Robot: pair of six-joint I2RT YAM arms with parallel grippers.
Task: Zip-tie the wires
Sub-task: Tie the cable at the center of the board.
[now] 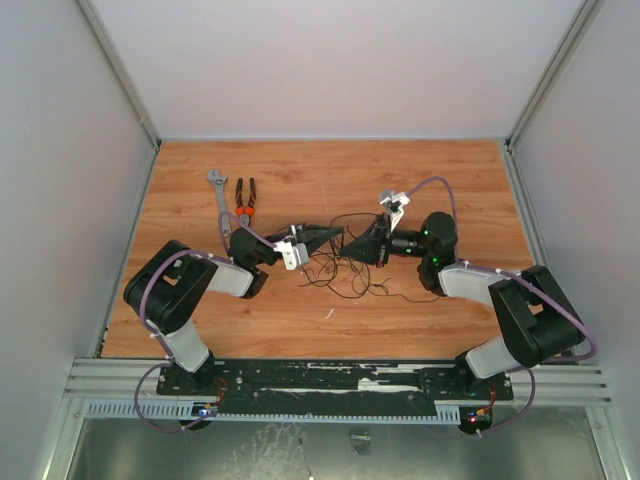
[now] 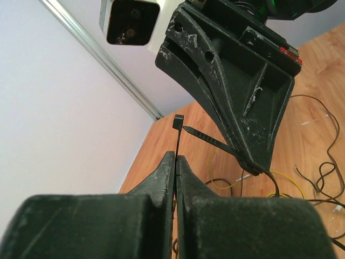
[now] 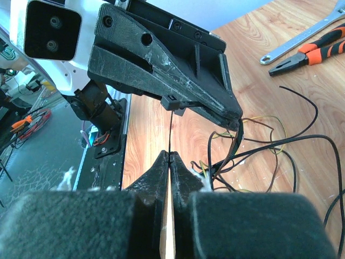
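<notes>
Wood-grain tabletop [image 1: 300, 170] boxed in by white walls, with two black robot arms meeting nose to nose at its middle. The left gripper [image 2: 176, 159] has its fingers pressed together on the zip tie [image 2: 178, 122], whose square head stands just above the fingertips. The right gripper [image 2: 259, 165] pinches the tie's tail, a straight strip running up and left from its tip and ending just beside the head. Threading is probably next, the right arm pushing along that line. Whether the point has entered the slot cannot be told. Both wrist views show a black band, seemingly the tie's loop, dropping among the wires [image 3: 280, 145]. The overhead view shows an adjustable wrench [image 1: 218, 192] and pliers [image 1: 245, 197], well apart at far left.
</notes>
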